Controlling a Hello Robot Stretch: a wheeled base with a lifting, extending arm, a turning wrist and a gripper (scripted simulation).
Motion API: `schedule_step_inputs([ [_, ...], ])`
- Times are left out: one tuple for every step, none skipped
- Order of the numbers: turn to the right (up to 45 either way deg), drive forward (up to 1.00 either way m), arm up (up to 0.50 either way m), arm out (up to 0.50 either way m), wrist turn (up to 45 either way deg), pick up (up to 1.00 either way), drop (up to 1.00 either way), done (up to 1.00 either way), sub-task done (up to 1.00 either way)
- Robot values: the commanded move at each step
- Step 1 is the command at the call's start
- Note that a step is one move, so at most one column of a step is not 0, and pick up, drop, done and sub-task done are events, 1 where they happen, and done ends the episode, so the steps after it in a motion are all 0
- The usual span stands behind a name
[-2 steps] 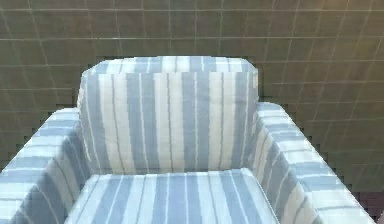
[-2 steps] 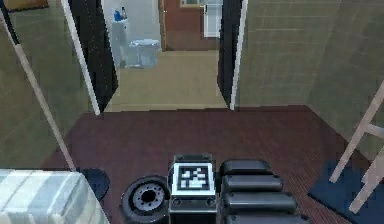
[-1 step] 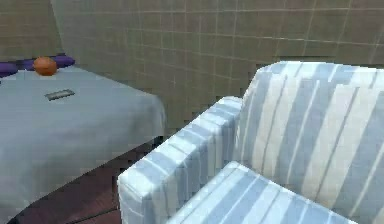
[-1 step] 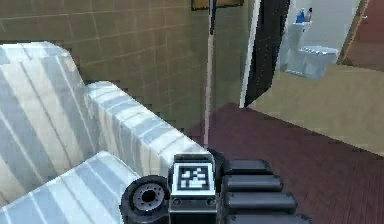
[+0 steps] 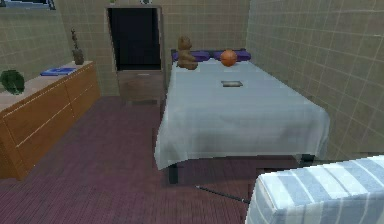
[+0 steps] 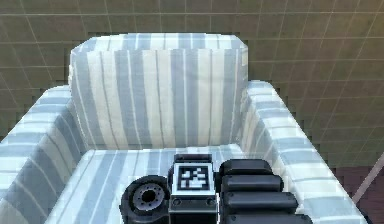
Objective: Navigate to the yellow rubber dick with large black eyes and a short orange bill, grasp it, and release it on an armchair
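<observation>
**Bedroom with tiled beige walls and dull purple carpet [image 5: 100,170]. Items are listed by size.**

(a) One bed [image 5: 240,115] stands with its head to the far wall, at the forward view's middle and right. A pale sheet covers it and hangs down its sides.

(b) One armchair [image 6: 160,95] is striped blue-grey and white, with a high back and two padded armrests. Its seat lies just beyond the arm in the arm side view. A corner of the armchair [image 5: 320,190] also sits at the forward view's lower right, near the foot of the bed.

(c) One long wooden counter [image 5: 45,115] with drawer fronts runs along the wall at the forward view's left.

(d) One tall dark panel [image 5: 134,38] stands over one low wooden unit [image 5: 140,85] at the far wall, between counter and bed.

(e) One arm [image 6: 255,190], a stack of dark blocks, rises from the arm side view's bottom edge, in front of the seat. Beside it, one white square [image 6: 192,178] carries a black block pattern rather than letters.

(f) One tool [image 6: 148,198] shows as a dark rounded body left of the square. Its fingers cannot be made out, so neither their state nor whether it holds anything can be told. The place of the yellow duck cannot be told either.

(g) On the bed there are three things:
- One brown teddy bear [image 5: 186,52] sits at the head.
- One orange ball [image 5: 228,58] lies near the bear.
- One small flat dark item [image 5: 232,83] lies on the sheet, apart from both.

(h) On the counter there are three things:
- One green plant [image 5: 12,80] stands at the near end.
- One blue flat item [image 5: 57,71] lies farther along.
- One thin vase of bare twigs [image 5: 77,48] stands at the far end.
</observation>
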Motion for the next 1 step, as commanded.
schedule_step_inputs([
  [0.0,0.00,0.00,0.28,0.0,0.00,0.00,0.00,0.00],
])
